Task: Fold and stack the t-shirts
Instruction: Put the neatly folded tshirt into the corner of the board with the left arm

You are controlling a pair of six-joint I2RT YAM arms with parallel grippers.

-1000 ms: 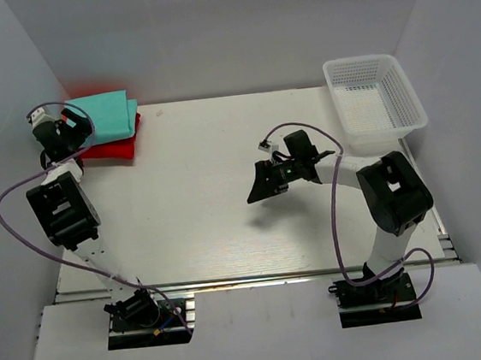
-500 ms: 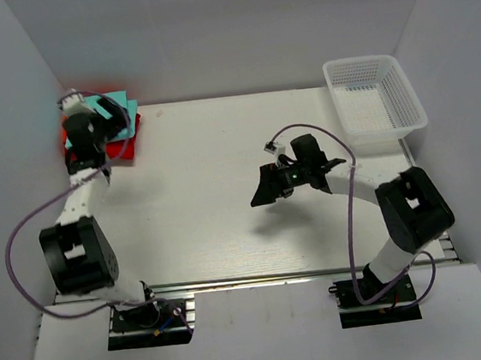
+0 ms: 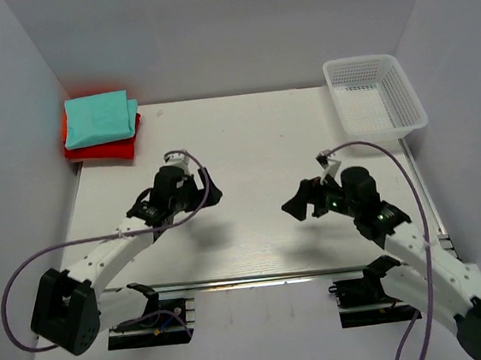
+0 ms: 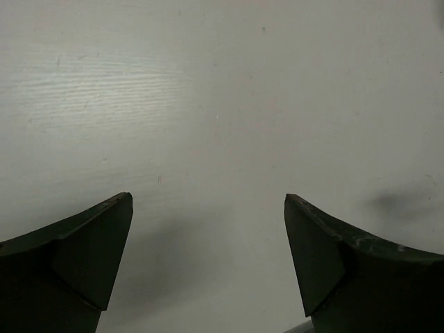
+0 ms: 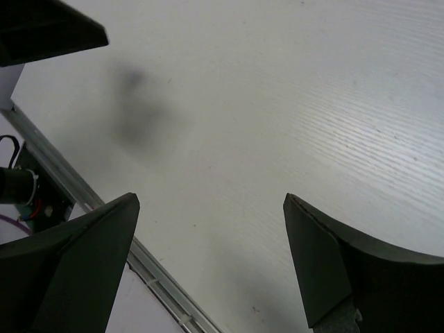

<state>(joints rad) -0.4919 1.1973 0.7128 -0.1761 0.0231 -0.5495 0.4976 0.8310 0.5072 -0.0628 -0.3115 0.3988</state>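
Left hand [image 4: 208, 200] spread wide and empty over white table [image 4: 222, 90], right hand [image 5: 211, 198] equally wide, holding nothing

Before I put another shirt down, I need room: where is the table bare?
The widest bare patch of the white table lies between the folded teal t-shirt stacked on the red t-shirt and the white plastic mesh basket. Between the open left gripper and right gripper the gap is narrower. Far corners are crowded.

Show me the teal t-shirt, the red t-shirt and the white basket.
teal t-shirt [image 3: 100, 117], top view, centre of its folded upper face.
red t-shirt [image 3: 100, 152], top view, near edge showing under the teal one.
white basket [image 3: 382, 136], top view, near wall.
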